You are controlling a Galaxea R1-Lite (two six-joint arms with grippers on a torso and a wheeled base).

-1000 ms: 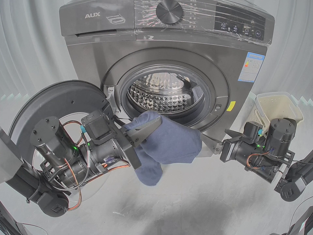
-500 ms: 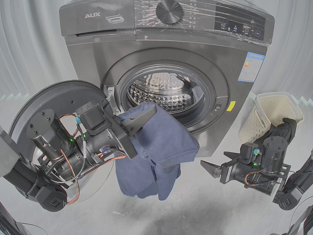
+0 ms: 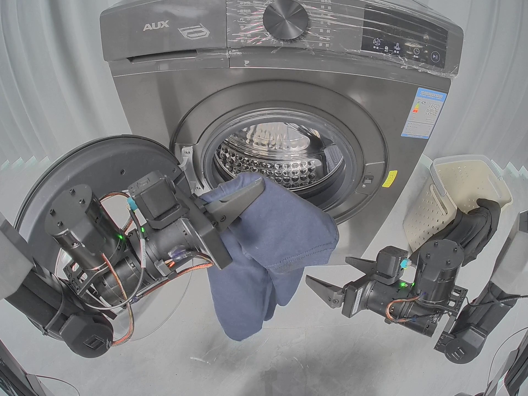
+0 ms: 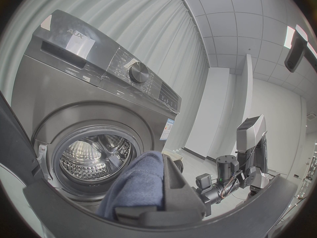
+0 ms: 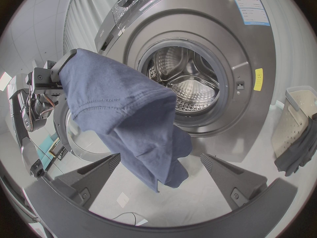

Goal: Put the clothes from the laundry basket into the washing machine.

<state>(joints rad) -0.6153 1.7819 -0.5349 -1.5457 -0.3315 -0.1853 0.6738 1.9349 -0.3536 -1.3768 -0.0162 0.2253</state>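
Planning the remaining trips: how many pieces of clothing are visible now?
2. A blue garment hangs from the left hand before the opening of the washing machine; a black garment drapes over the rim of the laundry basket. More may lie hidden inside the basket.

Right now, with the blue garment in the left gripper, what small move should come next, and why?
Probably hold the left gripper still and move the open right gripper in to grasp the hanging blue cloth. The left gripper is shut on the blue garment just in front of the opening's lower rim, while most of the cloth hangs below that rim.
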